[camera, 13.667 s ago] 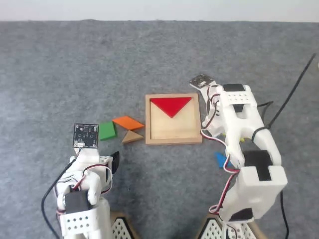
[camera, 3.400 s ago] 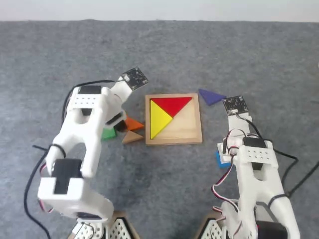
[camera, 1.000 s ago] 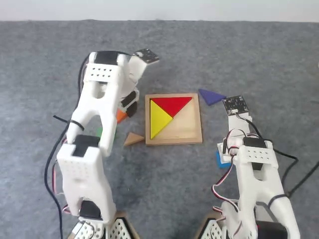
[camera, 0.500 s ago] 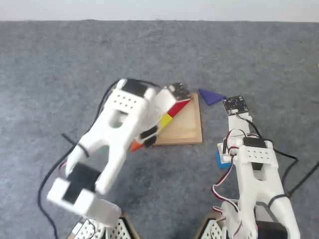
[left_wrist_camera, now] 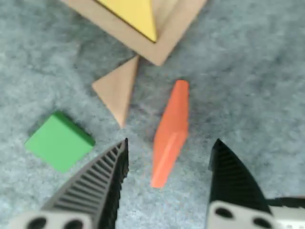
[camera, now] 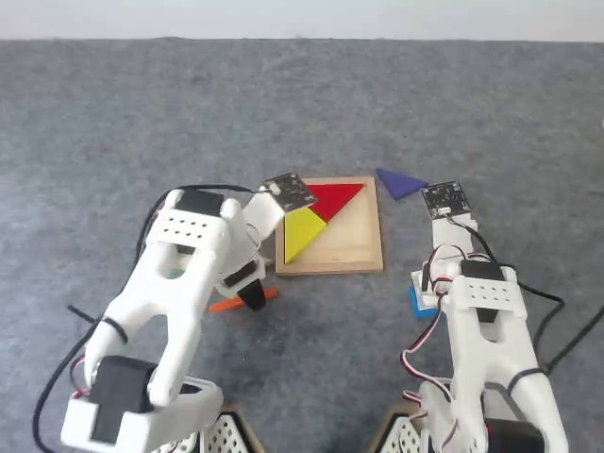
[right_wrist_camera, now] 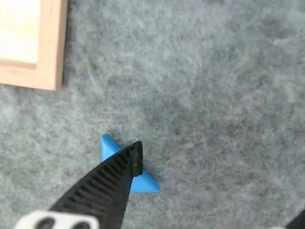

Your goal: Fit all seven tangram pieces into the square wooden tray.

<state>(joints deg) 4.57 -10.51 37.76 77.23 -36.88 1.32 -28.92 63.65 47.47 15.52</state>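
The left jaws stand spread and released on either side of the orange wooden parallelogram (left_wrist_camera: 170,129). It lies on the grey table (camera: 113,113) near a corner of the square wooden tray (camera: 330,268), seemingly tipped on its edge. A red triangle (camera: 326,198) and a yellow triangle (camera: 300,231) sit inside the tray. The right jaws look parted, one finger over the blue triangle (right_wrist_camera: 145,182).

left arm (camera: 198,247) over tray (camera: 332,267) corner, perhaps blocking
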